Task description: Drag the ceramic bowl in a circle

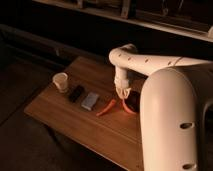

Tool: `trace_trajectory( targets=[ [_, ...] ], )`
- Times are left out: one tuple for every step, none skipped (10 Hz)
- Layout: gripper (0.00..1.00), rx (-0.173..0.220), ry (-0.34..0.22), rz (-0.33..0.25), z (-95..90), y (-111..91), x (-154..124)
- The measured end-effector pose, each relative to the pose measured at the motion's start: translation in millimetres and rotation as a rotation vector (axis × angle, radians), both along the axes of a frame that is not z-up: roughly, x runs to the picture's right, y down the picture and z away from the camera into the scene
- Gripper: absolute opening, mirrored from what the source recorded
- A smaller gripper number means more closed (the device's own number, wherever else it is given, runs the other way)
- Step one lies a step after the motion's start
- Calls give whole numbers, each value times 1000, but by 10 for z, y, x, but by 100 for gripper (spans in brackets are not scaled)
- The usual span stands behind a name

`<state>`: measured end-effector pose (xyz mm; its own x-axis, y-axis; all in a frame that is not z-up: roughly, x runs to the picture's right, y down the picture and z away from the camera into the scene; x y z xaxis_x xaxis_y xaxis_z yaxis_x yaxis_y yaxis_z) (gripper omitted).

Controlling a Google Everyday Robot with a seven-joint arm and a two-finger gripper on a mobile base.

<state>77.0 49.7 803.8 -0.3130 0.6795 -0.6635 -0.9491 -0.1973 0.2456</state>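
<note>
Fingers (122, 93) of the gripper are pressed together and sit well above the worktop at the near-left rim of the ceramic bowl (131, 104), which shows only as a red-orange arc peeking out from behind the big white arm (165, 120). Whether they pinch the rim or merely hook inside it cannot be told; most of the bowl is hidden.

The bowl hangs just right of the fingers, above the wooden worktop (95, 132). Just left of them, close to the bowl's edge, lies the slim orange carrot-shaped thing (105, 107). Further left sit a grey block (90, 100) and a dark block (76, 93), and well away to the far left stands the small white cup (61, 82).

To drag well, the judgement is: keep a steady grip so the rim does not slip free, and keep the bowl level in the air instead of tipping it. Sweep a tight, even circle, since a wide loop toward the left would carry the bowl over the carrot-shaped thing. Move slowly; glossy ceramic slides readily and may skid out from a loose contact.
</note>
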Motion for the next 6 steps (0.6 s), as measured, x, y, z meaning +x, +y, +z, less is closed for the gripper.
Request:
trace_trajectory(
  targets=[
    [0,6,-27,7,-12,56,-129],
    [0,10,-51,13,-28,125,-253],
    [0,12,-71,15,-44,190,-360],
    [0,12,-93,9,-78,275,-486],
    [0,9,-105,-3,-115,346,-570],
    [0,3,-111,-17,-152,419,-638]
  ],
)
